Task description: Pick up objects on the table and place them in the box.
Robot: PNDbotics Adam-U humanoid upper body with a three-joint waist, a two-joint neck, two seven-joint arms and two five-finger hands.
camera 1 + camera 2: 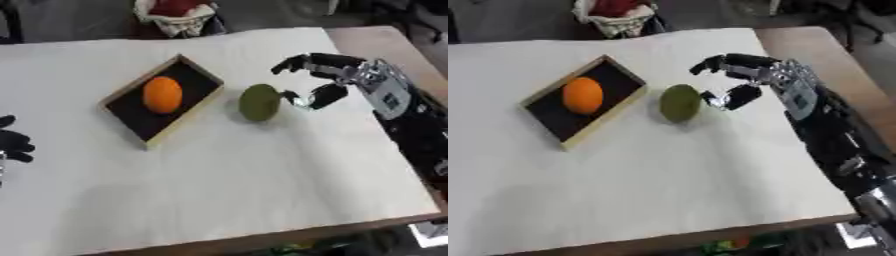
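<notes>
Fingers of the left hand (12, 140) show at the left edge of the table (262, 190); they look loosely curled and hold nothing, so this hand is idle. Next comes the one box (194, 75), a flat tray with a dark floor, lying askew in the far left part of the table. One orange (163, 94) is already inside it, so I judge this part of the task as done. Just beside the right side of the box, on the table, lies one green fruit (260, 102), and it is not yet picked up. The right hand (745, 80) is at its right side, with fingers spread above and thumb low, touching or almost touching it. One fruit of two is left.
</notes>
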